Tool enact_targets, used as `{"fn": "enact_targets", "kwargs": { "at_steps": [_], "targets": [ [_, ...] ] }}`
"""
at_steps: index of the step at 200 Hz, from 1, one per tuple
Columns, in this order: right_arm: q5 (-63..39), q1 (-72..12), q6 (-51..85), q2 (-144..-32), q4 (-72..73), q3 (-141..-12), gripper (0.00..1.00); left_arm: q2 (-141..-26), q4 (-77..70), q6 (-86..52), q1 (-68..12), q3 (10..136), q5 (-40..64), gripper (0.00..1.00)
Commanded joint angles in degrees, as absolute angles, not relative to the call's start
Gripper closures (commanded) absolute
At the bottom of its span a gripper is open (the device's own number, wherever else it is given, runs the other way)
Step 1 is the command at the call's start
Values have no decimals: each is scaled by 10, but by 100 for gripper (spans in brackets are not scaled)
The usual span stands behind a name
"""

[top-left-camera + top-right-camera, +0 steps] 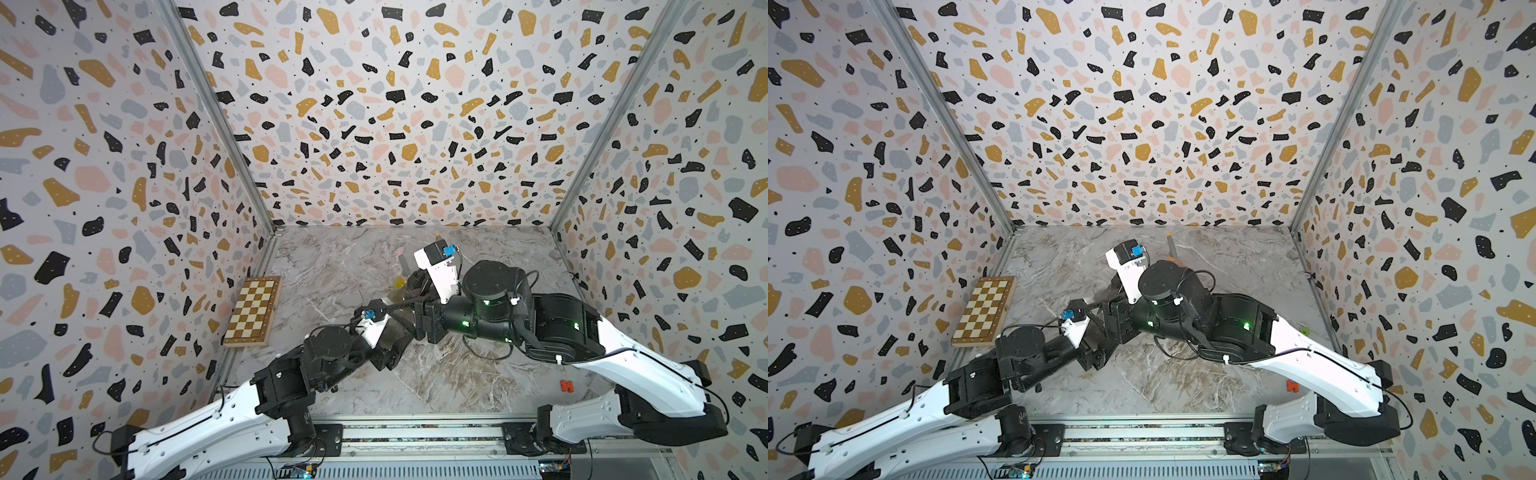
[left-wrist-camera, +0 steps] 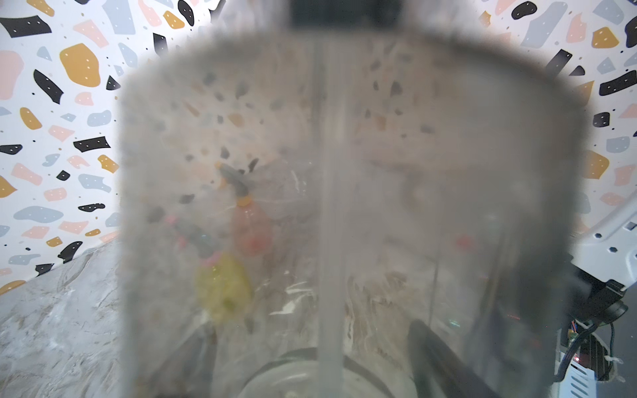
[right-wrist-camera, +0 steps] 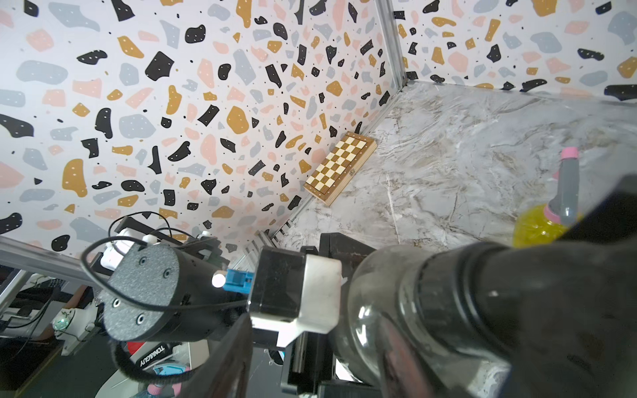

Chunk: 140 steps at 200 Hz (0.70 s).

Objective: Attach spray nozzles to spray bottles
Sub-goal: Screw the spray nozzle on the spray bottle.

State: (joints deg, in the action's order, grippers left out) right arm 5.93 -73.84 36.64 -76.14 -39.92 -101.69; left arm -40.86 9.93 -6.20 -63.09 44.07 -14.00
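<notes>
My left gripper (image 2: 310,339) is shut on the belly of the smoky grey spray bottle (image 3: 379,303), which fills the left wrist view. A black nozzle (image 3: 499,293) sits on the bottle's neck, and its dip tube (image 2: 331,206) runs down inside. My right gripper (image 3: 313,320) is open. Its jaws stand wide apart beside the bottle's shoulder and off the nozzle. Behind stands the yellow bottle (image 3: 537,224) with the pink-trigger nozzle (image 3: 567,182) on it. The pink bottle (image 2: 250,231) carries the orange-trigger nozzle (image 2: 234,179). In a top view only the yellow bottle (image 1: 399,286) and the nozzle tips show past the arms.
A folded chessboard (image 1: 253,311) lies flat by the left wall. A small red piece (image 1: 566,386) lies on the marble table (image 1: 332,257) near the right arm's base, and a small green piece (image 1: 1305,331) at the right wall. Both arms cross over the table's middle.
</notes>
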Motion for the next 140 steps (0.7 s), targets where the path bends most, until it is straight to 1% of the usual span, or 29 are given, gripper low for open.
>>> {"fn": "enact_targets", "kwargs": {
  "at_steps": [1, 29, 76, 140],
  "targets": [
    [44, -745, 336, -744, -416, -1049, 40, -402, 43, -56, -634, 454, -140, 100],
    [13, -751, 315, -738, -421, -1055, 37, -400, 29, -57, -633, 452, -144, 100],
    [-51, -760, 287, -723, -398, -1027, 33, -398, 6, -53, -632, 456, -147, 100],
    [-82, -802, 238, -701, -392, -992, 31, -380, 3, -45, -616, 466, -138, 100]
  ]
}}
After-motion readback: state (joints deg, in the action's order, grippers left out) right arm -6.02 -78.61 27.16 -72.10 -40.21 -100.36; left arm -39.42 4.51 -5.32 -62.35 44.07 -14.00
